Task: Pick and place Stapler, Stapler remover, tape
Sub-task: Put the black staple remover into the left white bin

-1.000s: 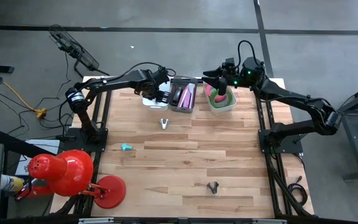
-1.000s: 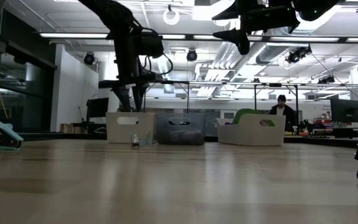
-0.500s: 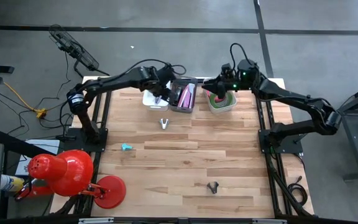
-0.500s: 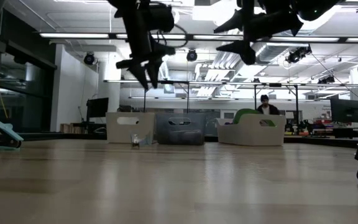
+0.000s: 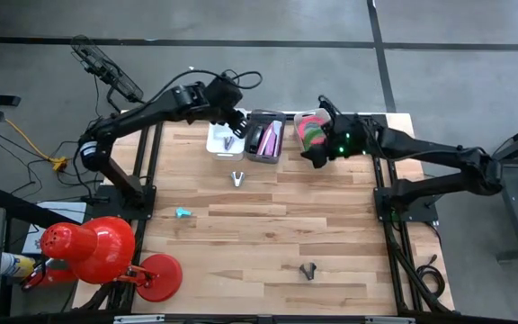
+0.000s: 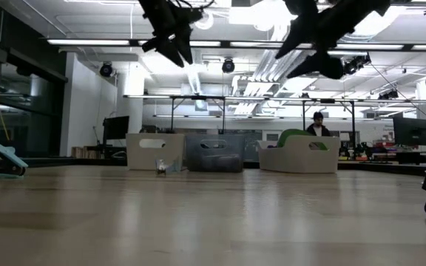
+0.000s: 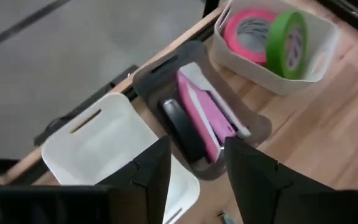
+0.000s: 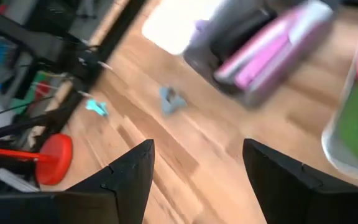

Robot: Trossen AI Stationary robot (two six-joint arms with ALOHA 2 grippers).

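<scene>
**Both claws empty above the bins; loose removers wait on the wood**

On the high view, going left to right: a small teal staple remover (image 5: 183, 213) lies at about 9 o'clock on the pale wooden table (image 5: 331, 234), well apart from the bins. It looks light and hard, likely to skid; I would pinch it across its narrow body.

The left gripper (image 5: 233, 121) hangs over the white plastic bin (image 5: 217, 144) at 11 o'clock, fingers (image 7: 151, 171) spread and holding nothing.

A silvery metal staple remover (image 5: 237, 178) sits just below the bins, near 12 o'clock. It seems stiff, springy and slick, best taken across its flat sides.

The grey bin (image 5: 264, 137) holds pink and dark staplers (image 7: 202, 124), dense and rigid.

The right gripper (image 5: 311, 155) hovers at the table-side edge of the white tub (image 5: 324, 121) at 1 o'clock, released. Inside stand pink and green tape rolls (image 7: 272, 37): light, firm rings, easiest gripped through the open centre.

A dark remover-like object (image 5: 308, 270) rests near 6 o'clock.
</scene>
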